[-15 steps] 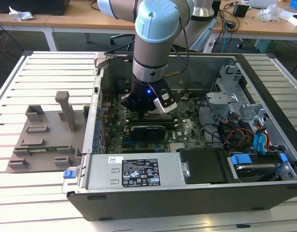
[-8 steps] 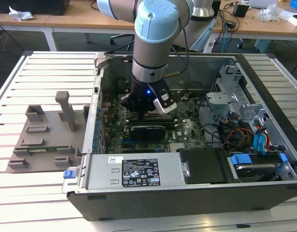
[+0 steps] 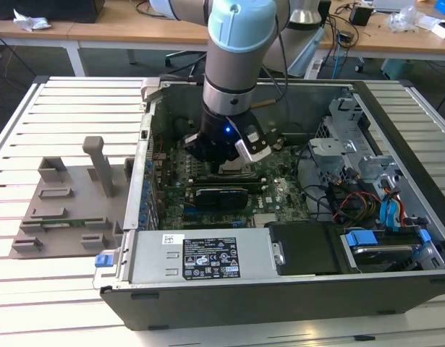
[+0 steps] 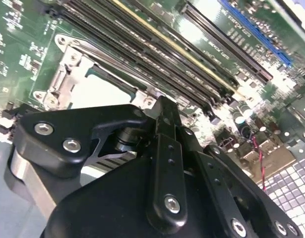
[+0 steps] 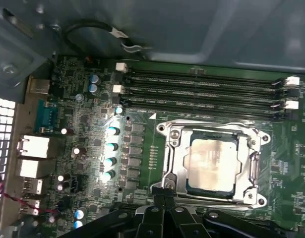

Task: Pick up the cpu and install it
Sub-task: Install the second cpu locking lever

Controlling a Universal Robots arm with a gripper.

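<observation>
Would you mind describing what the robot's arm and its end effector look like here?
In the exterior view the arm has a pale blue joint cap over a silver-grey tube with a black band, and a small blue light glows at the wrist. The end effector is matt black, built of angular linkage bars fastened with silver screws. A dark cable runs alongside the arm.

One cpu (image 5: 212, 166) sits in one socket (image 5: 212, 199), beside four memory slots (image 5: 207, 91), inside one computer case (image 3: 280, 289).

My gripper (image 4: 162, 111) is matt black metal; the cpu (image 5: 212, 166) top is smooth silvery metal, its socket frame (image 5: 174, 163) glossy steel.
</observation>
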